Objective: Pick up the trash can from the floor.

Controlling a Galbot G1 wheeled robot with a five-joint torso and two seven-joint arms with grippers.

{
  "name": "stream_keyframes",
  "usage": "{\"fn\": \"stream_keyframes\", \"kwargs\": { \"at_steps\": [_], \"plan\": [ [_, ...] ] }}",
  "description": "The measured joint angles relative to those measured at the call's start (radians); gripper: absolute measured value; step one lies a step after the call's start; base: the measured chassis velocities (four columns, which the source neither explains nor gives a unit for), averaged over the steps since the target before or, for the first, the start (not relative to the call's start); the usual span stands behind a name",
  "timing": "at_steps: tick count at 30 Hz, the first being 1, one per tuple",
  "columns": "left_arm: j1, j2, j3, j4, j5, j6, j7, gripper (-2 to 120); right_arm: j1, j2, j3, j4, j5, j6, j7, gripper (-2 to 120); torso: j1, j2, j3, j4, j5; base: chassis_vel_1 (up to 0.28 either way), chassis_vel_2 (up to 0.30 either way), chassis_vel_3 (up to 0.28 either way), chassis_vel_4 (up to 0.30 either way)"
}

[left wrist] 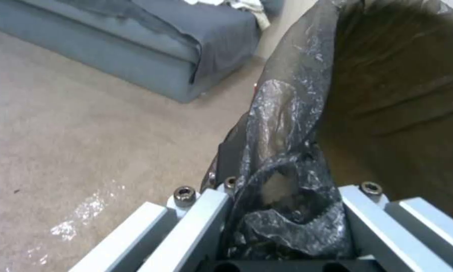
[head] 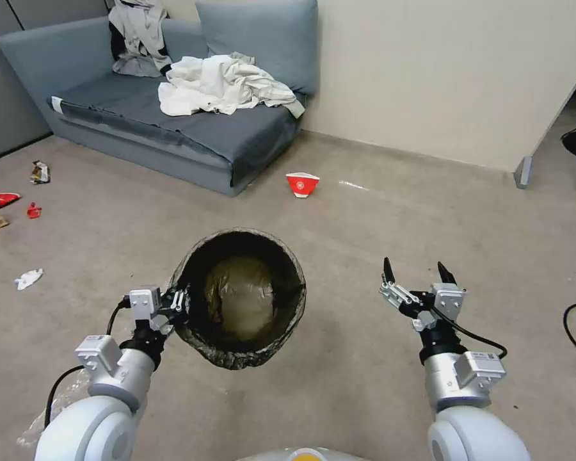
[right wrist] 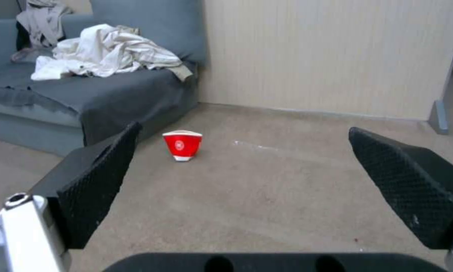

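Risk: left pincer (head: 178, 302) clamps trash can (head: 240, 298) at one rim point through crinkled bag; bag may slip, can drop to floor (head: 365, 224). Can at lower centre of head view, apparently lifted, mouth tipped up toward camera, long axis slanting away-down. Right pincer (head: 416, 272) spread wide, holding nothing, lower right.

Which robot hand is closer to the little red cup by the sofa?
The right gripper. It hangs open over the floor, pointing toward the red cup. The left gripper is farther off, shut on the trash can rim.
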Motion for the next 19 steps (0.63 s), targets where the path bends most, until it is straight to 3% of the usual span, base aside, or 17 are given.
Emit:
{"fn": "stream_keyframes", "kwargs": {
  "at_steps": [19],
  "plan": [
    [0.001,0.002,0.002,-0.012,-0.013,0.004,-0.002,3,0.001,0.005,0.004,0.002,0.0,-0.001,0.004,100,0.0,0.0,0.0,0.0,0.0,0.0,0.0,0.0,0.0]
  ]
}}
